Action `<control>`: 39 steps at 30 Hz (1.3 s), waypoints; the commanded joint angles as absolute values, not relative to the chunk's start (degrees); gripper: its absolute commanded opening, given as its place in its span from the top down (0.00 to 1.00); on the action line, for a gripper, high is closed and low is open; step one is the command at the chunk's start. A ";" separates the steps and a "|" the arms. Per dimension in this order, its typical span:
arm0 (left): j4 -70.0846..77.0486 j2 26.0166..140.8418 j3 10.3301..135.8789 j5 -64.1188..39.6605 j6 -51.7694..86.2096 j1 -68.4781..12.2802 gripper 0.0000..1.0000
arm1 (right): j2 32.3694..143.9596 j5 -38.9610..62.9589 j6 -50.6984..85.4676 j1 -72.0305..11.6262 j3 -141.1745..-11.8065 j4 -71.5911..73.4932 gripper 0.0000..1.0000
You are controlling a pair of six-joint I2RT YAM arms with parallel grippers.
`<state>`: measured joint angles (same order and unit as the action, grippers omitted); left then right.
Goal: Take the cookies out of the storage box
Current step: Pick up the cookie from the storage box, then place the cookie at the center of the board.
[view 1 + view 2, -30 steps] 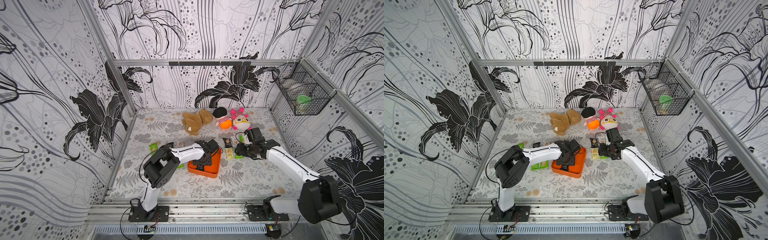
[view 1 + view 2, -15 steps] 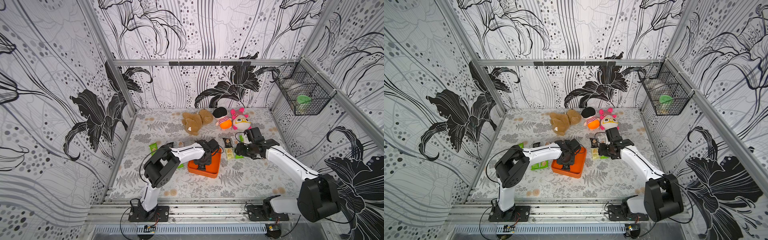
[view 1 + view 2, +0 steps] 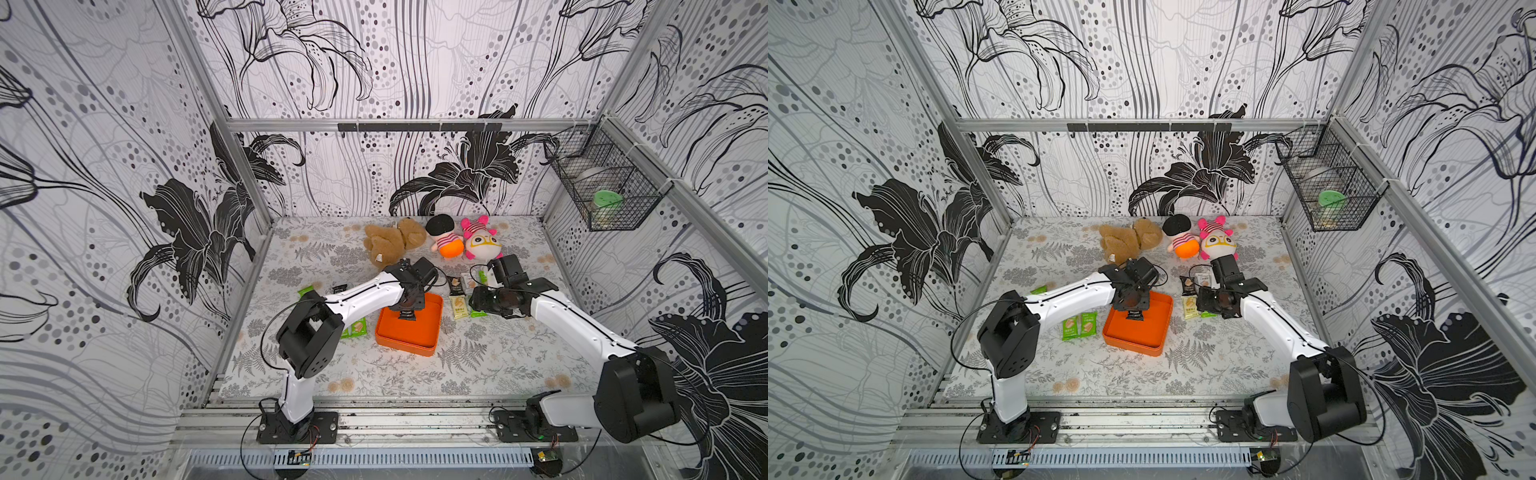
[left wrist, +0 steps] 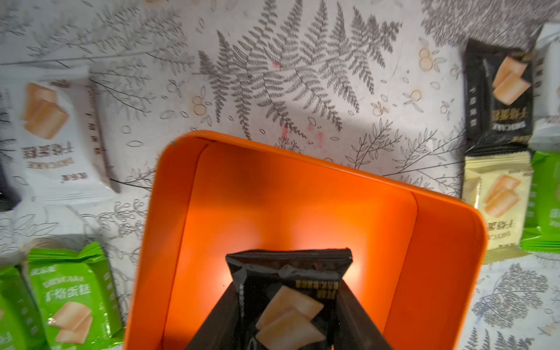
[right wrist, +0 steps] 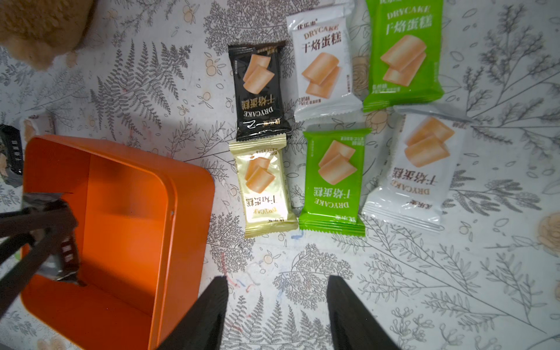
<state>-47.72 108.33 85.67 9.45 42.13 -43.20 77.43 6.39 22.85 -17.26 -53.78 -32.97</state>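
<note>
The orange storage box (image 3: 411, 338) (image 3: 1142, 338) sits mid-table, its floor (image 4: 272, 197) bare orange. My left gripper (image 3: 407, 309) (image 4: 288, 289) rises above it, shut on a black cookie packet (image 4: 291, 269) (image 5: 65, 257) that stands on end between the fingers. Right of the box lie several cookies: black (image 5: 259, 91), cream (image 5: 262, 188), green (image 5: 333, 178) and white (image 5: 418, 172) packets. My right gripper (image 3: 478, 301) (image 5: 277, 278) hovers open beside them, over bare table. More green packets (image 3: 357, 328) (image 4: 72, 297) and a white one (image 4: 57, 130) lie left of the box.
Three plush toys rest at the back: a brown bear (image 3: 392, 243), a black-haired doll (image 3: 444, 239) and a pink one (image 3: 480, 241). A black wire basket (image 3: 606, 191) hangs on the right wall. Metal rails run along the table's front edge.
The left gripper has shut on the black packet inside the box. The right arm has stayed where it was.
</note>
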 commanded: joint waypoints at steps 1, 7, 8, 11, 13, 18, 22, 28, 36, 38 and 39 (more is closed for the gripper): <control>-49.22 102.41 84.50 11.77 42.10 -40.48 0.54 | 76.76 6.25 21.78 -17.01 -53.70 -32.78 0.42; -50.02 92.60 75.24 13.52 41.35 -33.64 0.55 | 76.68 6.44 21.78 -17.01 -53.67 -32.70 0.42; -49.93 91.20 73.50 13.53 41.18 -32.25 0.55 | 76.72 6.51 21.73 -17.06 -53.69 -32.70 0.42; -49.16 86.06 67.53 13.80 40.72 -28.07 0.55 | 76.99 6.81 21.63 -17.07 -54.13 -32.78 0.42; -48.23 82.91 63.38 13.80 40.22 -24.83 0.54 | 77.16 6.94 21.66 -17.06 -54.48 -32.87 0.42; -45.67 77.78 54.19 12.68 38.95 -18.21 0.54 | 77.26 7.16 21.69 -16.98 -55.19 -33.09 0.42; -42.13 76.87 47.86 10.85 38.58 -14.82 0.54 | 77.56 7.47 21.73 -17.09 -55.87 -33.40 0.42; -36.66 77.42 42.19 9.27 38.49 -11.94 0.55 | 77.09 7.69 22.16 -17.03 -56.86 -34.29 0.42; -34.73 80.86 40.63 9.84 35.65 -11.32 0.55 | 75.34 6.70 22.25 -17.05 -56.71 -35.50 0.42; -34.22 80.55 40.13 10.06 35.67 -11.18 0.55 | 74.99 6.43 22.33 -17.10 -56.35 -35.50 0.42; -34.03 80.38 39.92 10.16 35.74 -11.18 0.54 | 74.89 6.34 22.41 -17.03 -56.17 -35.42 0.42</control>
<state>-36.34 80.42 40.86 9.61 36.97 -11.53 76.51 6.83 22.85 -17.26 -55.61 -33.67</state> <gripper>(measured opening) 0.456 0.578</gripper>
